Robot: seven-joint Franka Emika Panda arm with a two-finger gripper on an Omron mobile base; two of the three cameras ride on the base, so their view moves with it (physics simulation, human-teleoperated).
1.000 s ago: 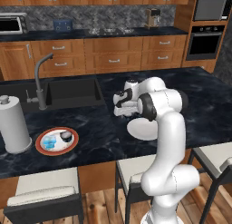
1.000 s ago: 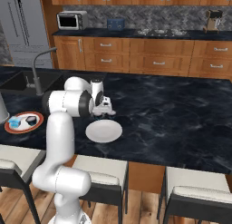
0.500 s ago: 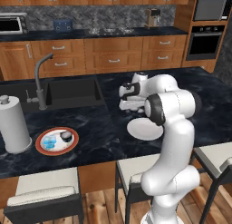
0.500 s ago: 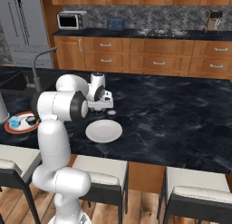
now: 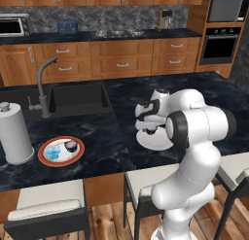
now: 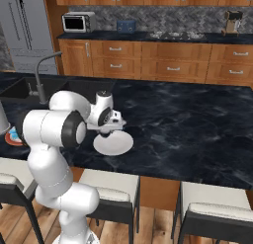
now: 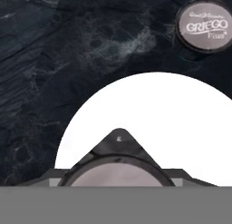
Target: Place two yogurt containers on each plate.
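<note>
My gripper [image 5: 151, 129] hangs low over the plain white plate [image 5: 154, 141] and is shut on a dark yogurt container with a pale top [image 7: 118, 174]. In the hand view that cup sits at the bottom, over the near part of the white plate [image 7: 176, 123]. A second pale-topped dark container marked GRIEGO [image 7: 206, 26] stands on the black counter just past the plate's rim. Far to the left, the orange-rimmed plate [image 5: 44, 158] carries the light blue container [image 5: 54, 151] and another dark container [image 5: 71, 145] with a greyish top. From the right, the gripper [image 6: 105, 133] is over the same white plate [image 6: 117, 145].
A tall paper-towel roll [image 5: 14, 135] stands left of the orange-rimmed plate. The sink [image 5: 78, 98] and its faucet [image 5: 44, 88] lie behind it. Stools [image 5: 48, 205] line the counter's front edge. Dark counter stretches right of the white plate.
The arm has swung its hand over and down from above the counter behind the white plate, so it now sits low over that plate with the cup.
</note>
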